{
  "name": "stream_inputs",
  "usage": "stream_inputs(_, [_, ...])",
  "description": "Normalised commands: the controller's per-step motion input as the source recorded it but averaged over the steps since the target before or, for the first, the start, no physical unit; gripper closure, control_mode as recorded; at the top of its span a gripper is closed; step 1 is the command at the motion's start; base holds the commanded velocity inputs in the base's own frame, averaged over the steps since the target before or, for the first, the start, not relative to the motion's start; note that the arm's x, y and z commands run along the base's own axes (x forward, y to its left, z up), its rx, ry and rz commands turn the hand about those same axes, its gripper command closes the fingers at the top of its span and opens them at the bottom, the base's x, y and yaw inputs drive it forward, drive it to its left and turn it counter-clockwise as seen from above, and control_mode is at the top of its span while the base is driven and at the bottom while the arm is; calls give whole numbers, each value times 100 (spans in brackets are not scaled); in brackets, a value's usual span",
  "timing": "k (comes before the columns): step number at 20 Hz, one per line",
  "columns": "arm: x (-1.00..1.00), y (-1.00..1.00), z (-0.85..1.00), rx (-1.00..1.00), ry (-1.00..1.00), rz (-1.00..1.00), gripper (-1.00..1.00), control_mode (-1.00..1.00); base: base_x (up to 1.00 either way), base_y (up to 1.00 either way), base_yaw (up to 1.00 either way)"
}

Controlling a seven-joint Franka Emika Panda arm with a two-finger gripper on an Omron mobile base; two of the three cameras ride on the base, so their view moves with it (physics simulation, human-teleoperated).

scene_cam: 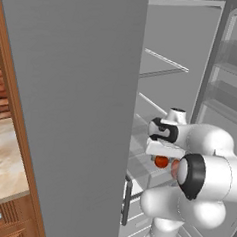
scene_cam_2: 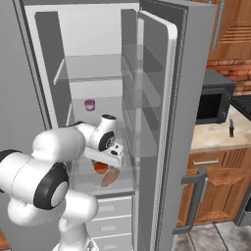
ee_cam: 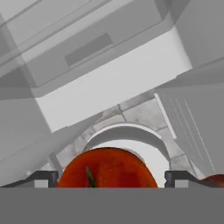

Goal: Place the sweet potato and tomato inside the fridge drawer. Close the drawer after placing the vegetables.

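Note:
The glossy red tomato (ee_cam: 107, 168) sits between my gripper's (ee_cam: 111, 180) two fingertips, with a thin gap on each side, so the jaws stand open around it. From the base views the gripper (scene_cam_2: 104, 162) points down over the clear fridge drawer (scene_cam_2: 83, 185), and the tomato (scene_cam_2: 101, 167) is just under the hand. The orange-brown sweet potato (scene_cam_2: 110, 177) lies in the drawer beside it and shows at the hand view's lower right edge (ee_cam: 215, 180). In the left base view the tomato (scene_cam: 161, 162) and sweet potato (scene_cam: 174, 167) peek out below the gripper (scene_cam: 163, 153).
The open fridge door (scene_cam_2: 162, 122) stands close on the right, and the other door (scene_cam: 71, 112) blocks the left. A small purple cup (scene_cam_2: 89, 104) stands on a glass shelf above. White drawer fronts (scene_cam_2: 110, 215) sit below the clear bin. A microwave (scene_cam_2: 213, 104) is on the counter.

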Motion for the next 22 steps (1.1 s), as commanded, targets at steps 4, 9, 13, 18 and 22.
stream_inputs(4, [0,0,41,0,0,0,-100,-100,0,0,0])
stream_inputs(9, [-26,0,73,0,-5,-1,-100,-100,0,0,0])
stream_inputs(13, [-96,0,54,5,-14,-9,-100,-100,0,0,0])
stream_inputs(18, [-92,-6,41,4,-7,-16,-100,-100,0,0,0])
stream_inputs(22, [-61,-22,-1,0,0,-22,-100,-100,0,0,0])
